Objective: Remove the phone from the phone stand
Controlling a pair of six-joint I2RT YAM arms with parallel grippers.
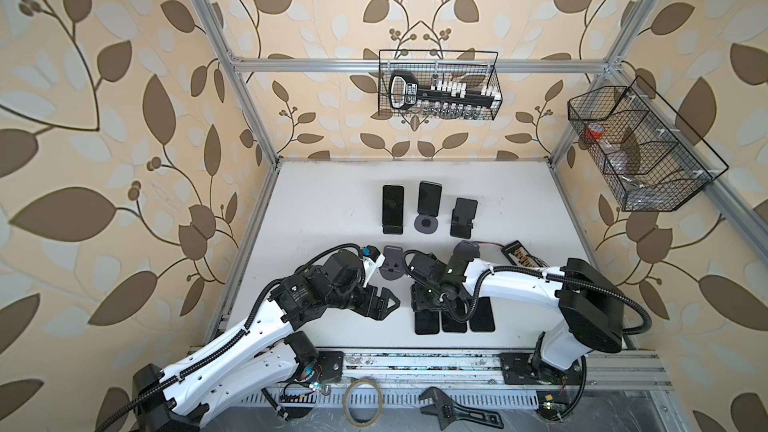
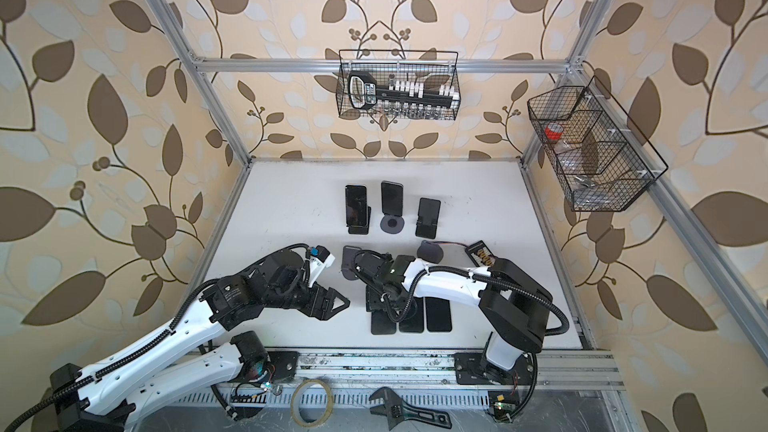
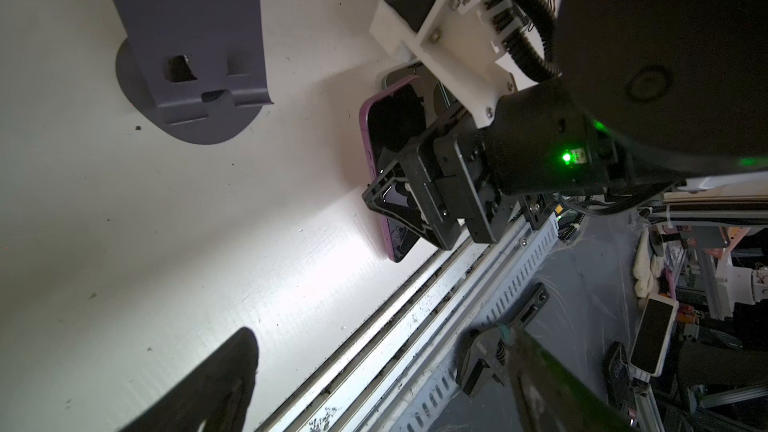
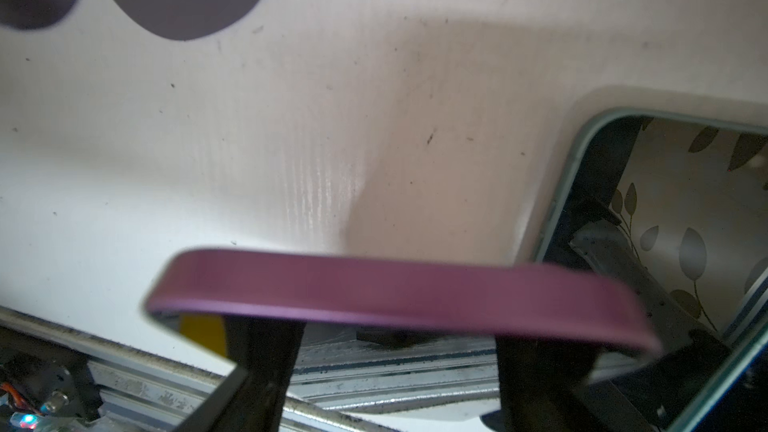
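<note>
A matte white table (image 1: 332, 209), scuffed and speckled with dirt, seen from above and from both wrists. The phone (image 4: 399, 297) is a thin slab with a smooth purple rim, rounded corners and a glossy black screen. It is off the stand (image 3: 187, 56) and sits in the right gripper (image 4: 397, 334), low over the near middle of the table, well apart from the stand. I cannot tell whether it touches the surface.

The stand is matte grey-purple plastic, with a rounded flat base, a sloped back plate with cut-outs and a small lip at the foot. Nothing rests on it.

The right arm reaches across the middle with its wrist bent downward. Its two black fingers (image 4: 257, 367) press on opposite long sides of the phone, clamped on it. Just beside lies a teal phone (image 4: 582, 201), flat, its glass mirroring leaf wallpaper. In both top views more dark phones lie flat beneath this arm.

The left arm is folded at the elbow, and its left gripper (image 1: 388, 303) points toward the right one, near it but apart. Its black triangular jaws stand wide and hold nothing.
</note>
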